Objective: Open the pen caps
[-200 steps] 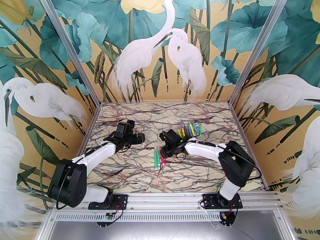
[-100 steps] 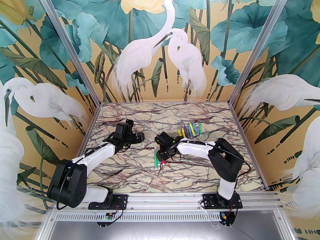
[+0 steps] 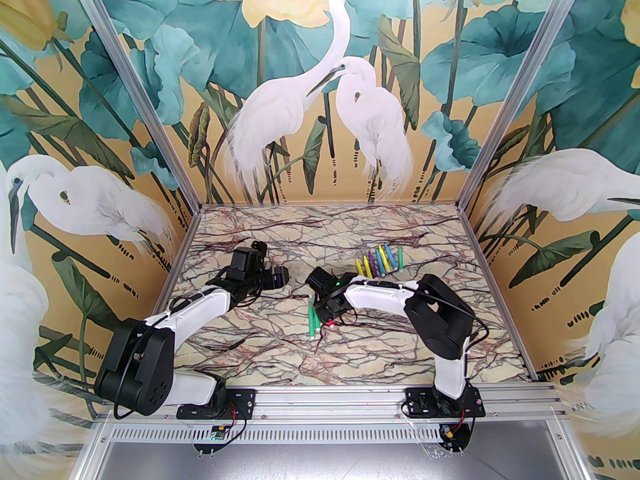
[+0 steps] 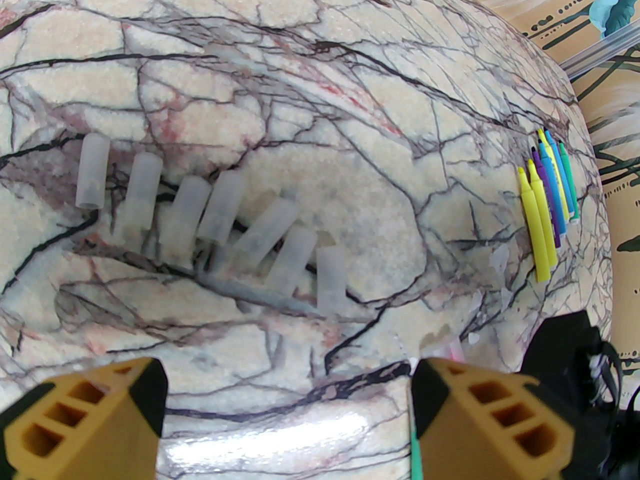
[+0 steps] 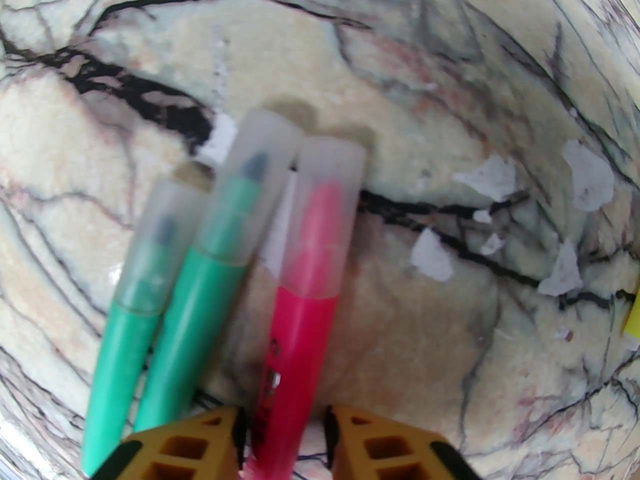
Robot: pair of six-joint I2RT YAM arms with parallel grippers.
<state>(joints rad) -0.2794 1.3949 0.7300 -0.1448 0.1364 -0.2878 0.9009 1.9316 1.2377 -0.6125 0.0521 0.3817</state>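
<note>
Marble-patterned table (image 3: 350, 228) is carrying every work piece. On it, the right gripper (image 5: 283, 418) is straddling the barrel of the pink pen (image 5: 300, 328), one finger on each side. Whether the jaws are already pressing on the barrel cannot be told. The clear cap (image 5: 327, 203) is sitting on the pink pen's far end, beyond the jaws and not between them.

Two capped green pens (image 5: 200, 288) are lying just beside the pink pen, on the left arm's side.

- Hazard: the finger on that side is working in a very narrow gap and may be catching the nearer green pen and dragging it along.
- Hazard: the barrel is round and smooth, so a grip this far from the cap may be letting the pink pen roll or pivot during the pull.

The left gripper (image 4: 287, 398) is standing wide open and empty, well apart from the pink pen. Loose caps (image 4: 220, 208) are lying in a row further off.
</note>
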